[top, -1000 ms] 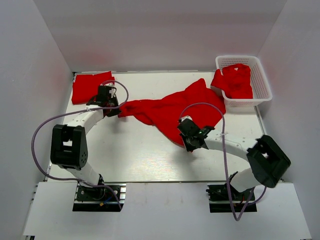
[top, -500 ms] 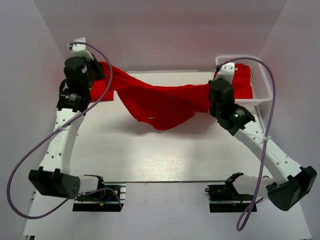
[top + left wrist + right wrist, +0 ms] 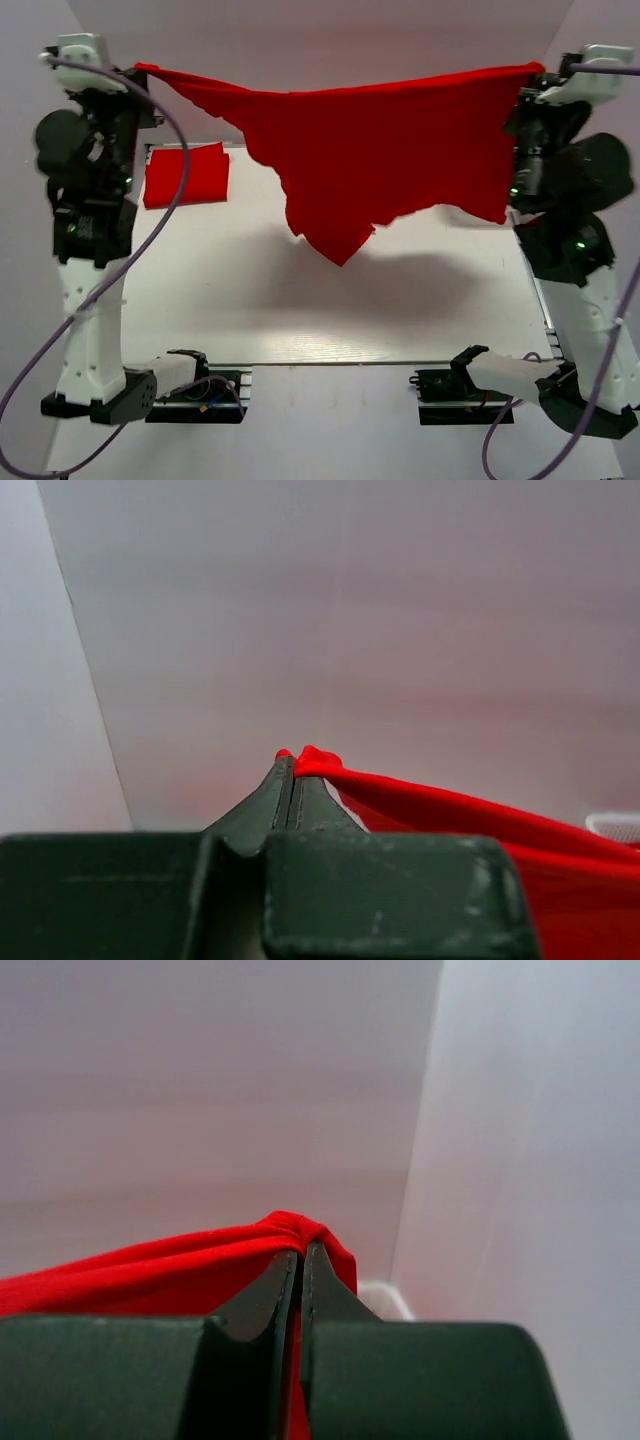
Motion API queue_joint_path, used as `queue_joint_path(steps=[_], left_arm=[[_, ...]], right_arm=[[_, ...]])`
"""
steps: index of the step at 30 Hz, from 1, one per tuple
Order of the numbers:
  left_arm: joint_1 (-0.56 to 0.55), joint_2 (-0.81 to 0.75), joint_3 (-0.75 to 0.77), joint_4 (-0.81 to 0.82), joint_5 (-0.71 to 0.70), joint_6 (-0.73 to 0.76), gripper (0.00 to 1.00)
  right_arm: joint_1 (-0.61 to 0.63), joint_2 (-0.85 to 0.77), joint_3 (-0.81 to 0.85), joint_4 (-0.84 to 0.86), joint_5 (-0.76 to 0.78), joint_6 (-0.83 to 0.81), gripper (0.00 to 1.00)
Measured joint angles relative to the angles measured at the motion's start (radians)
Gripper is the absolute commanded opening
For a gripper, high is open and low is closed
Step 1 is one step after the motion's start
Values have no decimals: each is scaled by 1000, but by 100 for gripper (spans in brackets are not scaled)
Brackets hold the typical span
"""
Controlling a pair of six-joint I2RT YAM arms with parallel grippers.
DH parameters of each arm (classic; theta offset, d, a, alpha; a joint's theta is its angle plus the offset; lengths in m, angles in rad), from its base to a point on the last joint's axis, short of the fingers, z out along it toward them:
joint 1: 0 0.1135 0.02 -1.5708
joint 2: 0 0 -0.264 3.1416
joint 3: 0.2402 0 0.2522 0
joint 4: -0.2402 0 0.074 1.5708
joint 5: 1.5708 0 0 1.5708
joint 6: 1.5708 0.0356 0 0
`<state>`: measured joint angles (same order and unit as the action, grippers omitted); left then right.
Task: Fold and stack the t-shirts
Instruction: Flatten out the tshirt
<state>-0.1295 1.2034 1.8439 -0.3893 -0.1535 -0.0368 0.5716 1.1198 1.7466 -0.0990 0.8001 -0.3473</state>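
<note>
So far, one folded shirt is seen lying at the far left of the table, and it is judged to be the only finished piece. A second shirt is held stretched in the air above the table, well apart from the folded one. One end of its upper edge is pinched in the tightly closed left gripper, the other in the equally closed right gripper. It is yet to be laid flat, folded and stacked (whether more shirts wait behind it cannot be told).
</note>
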Motion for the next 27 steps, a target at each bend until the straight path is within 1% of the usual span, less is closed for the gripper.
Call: queue_joint_path(steps=[4,9,12,15,18,22,24,27], left_arm=[[-4,-82,94,4,28,52,0],[-5,-145,261,14,50,102,0],[-4,-164,362,22,87,121,0],[-4,-188,412,27,122,132,0],[-4,-200,431,29,140,137,0],[-4,-204,417,31,142,142,0],[-5,-200,394,34,138,142,0],[-10,-167,356,42,122,142,0]], right_arm=[[0,-26,131,-89,-106,-37,0],[0,-108,185,-169,-230,-56,0],[0,-150,227,-230,-335,-50,0],[-1,-196,273,-276,-446,-37,0],[-1,-234,289,-301,-519,-24,0],[-2,-250,257,-296,-540,-15,0],[-2,-256,195,-271,-523,-9,0],[-1,-254,47,-212,-438,-2,0]])
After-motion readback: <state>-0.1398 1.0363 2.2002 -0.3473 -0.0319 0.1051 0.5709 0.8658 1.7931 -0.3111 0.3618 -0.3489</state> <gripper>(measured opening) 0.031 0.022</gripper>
